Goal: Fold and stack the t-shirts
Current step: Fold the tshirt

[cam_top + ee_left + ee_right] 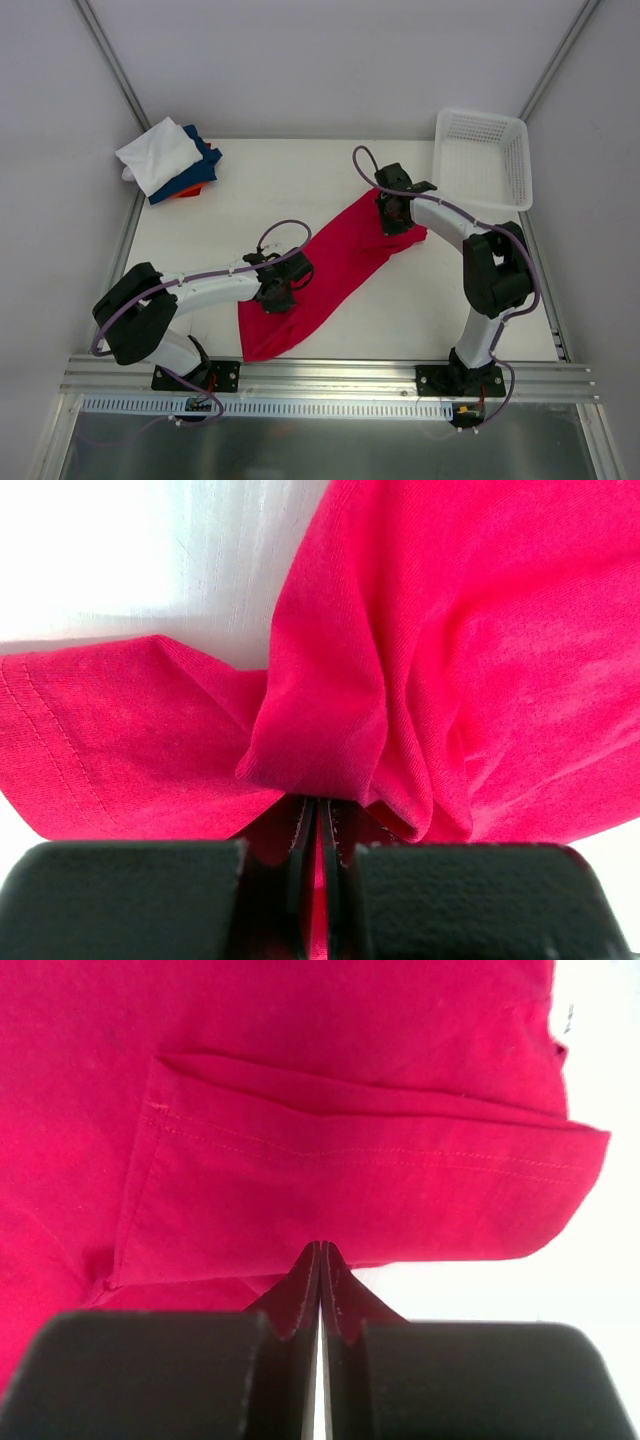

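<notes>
A crimson-red t-shirt (335, 265) lies stretched in a diagonal strip across the table between both arms. My left gripper (281, 291) is at its lower left part, shut on a bunched fold of the red cloth (330, 730); the left gripper (318, 812) has cloth showing between its jaws. At the strip's upper right end, my right gripper (394, 214) is shut, and the right gripper (320, 1250) is empty, with its tips above the plain lower edge of the red shirt's sleeve. Folded white (158, 155), dark blue (200, 172) and orange (186, 193) t-shirts are stacked at the back left.
A white lattice basket (524, 165) stands at the back right corner, just behind the right arm. The metal rail (320, 378) runs along the near edge below the shirt's lower end.
</notes>
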`<move>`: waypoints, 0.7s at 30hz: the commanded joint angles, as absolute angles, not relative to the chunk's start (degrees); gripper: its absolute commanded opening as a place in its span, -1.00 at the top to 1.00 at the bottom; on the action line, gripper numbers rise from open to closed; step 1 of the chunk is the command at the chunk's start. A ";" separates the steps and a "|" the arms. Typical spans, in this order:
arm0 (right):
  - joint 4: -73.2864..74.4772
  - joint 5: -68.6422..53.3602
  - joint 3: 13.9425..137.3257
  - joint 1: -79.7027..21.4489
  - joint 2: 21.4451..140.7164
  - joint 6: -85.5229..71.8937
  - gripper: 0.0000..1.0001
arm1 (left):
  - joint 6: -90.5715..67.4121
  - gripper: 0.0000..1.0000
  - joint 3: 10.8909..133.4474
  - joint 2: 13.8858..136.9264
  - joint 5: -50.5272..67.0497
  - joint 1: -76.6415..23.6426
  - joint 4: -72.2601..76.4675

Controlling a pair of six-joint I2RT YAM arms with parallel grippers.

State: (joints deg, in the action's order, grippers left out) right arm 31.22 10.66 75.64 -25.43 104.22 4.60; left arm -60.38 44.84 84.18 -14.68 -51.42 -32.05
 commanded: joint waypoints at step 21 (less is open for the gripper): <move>34.10 12.48 89.82 -25.84 117.85 7.47 0.99 | -59.15 1.00 46.14 78.14 -17.05 -51.77 -33.84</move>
